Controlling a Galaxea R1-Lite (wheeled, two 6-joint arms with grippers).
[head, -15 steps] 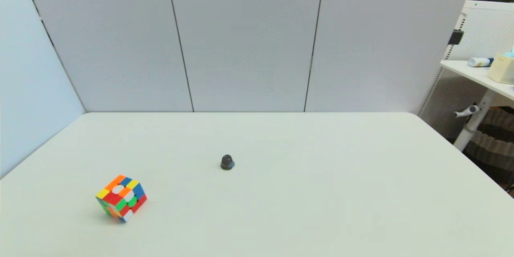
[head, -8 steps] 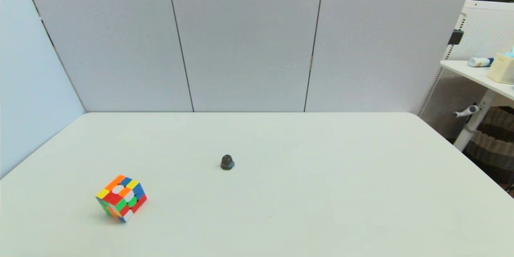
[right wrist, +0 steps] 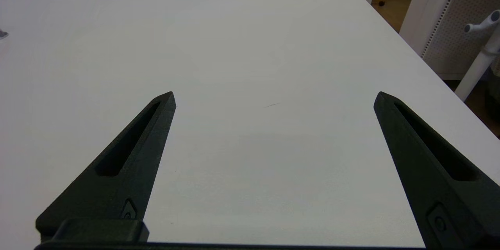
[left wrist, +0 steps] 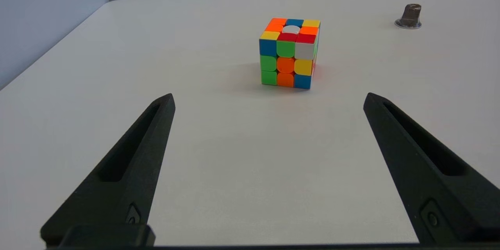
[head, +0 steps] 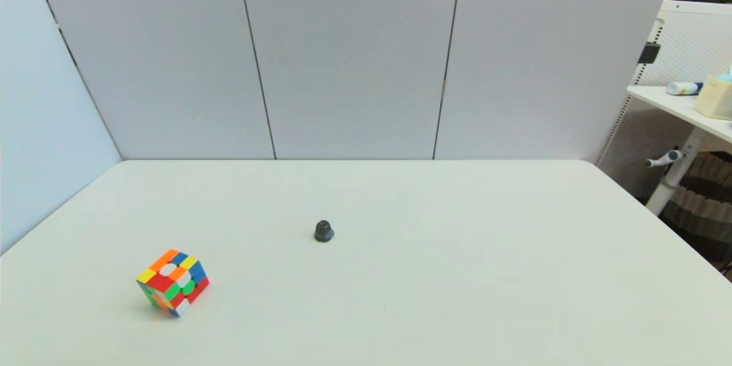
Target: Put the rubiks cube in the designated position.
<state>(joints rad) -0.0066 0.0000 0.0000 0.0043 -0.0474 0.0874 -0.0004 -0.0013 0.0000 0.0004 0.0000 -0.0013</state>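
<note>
While the left gripper [left wrist: 268, 99] waits wide open above the table [left wrist: 234, 172], the cube [left wrist: 289, 52] sits ahead, not touching it

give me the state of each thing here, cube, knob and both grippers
scrambled multicoloured rubiks cube: resting on the white table, not gripped
small dark grey dome-shaped knob: upright on the table, apart from the cube
left gripper: open, empty, facing the cube, short of it
right gripper: open, empty, over bare table
</note>
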